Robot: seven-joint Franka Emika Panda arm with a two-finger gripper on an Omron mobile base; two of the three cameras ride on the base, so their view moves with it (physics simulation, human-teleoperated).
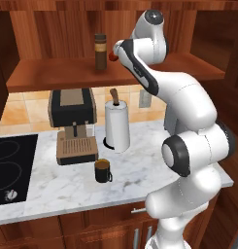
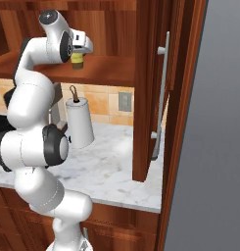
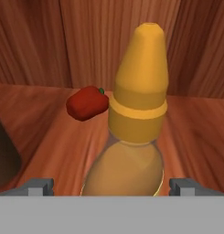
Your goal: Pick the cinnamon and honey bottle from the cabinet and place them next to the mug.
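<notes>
The cabinet (image 1: 52, 73) shelf holds the cinnamon (image 1: 100, 51) and the honey bottle (image 3: 134, 137). The gripper (image 3: 106, 187) frames the bottle, jaws apart either side. Next, probably, they close on it, then lift toward the mug (image 1: 103, 170).

A white marble desk (image 1: 67, 185) sits on brown wood drawers (image 1: 91, 228). The wall (image 1: 13, 114) behind has orange tiles and an outlet (image 2: 124, 101). A black stove (image 1: 11, 168) is set into the desk. A grey wall (image 2: 214, 147) stands nearby.
</notes>
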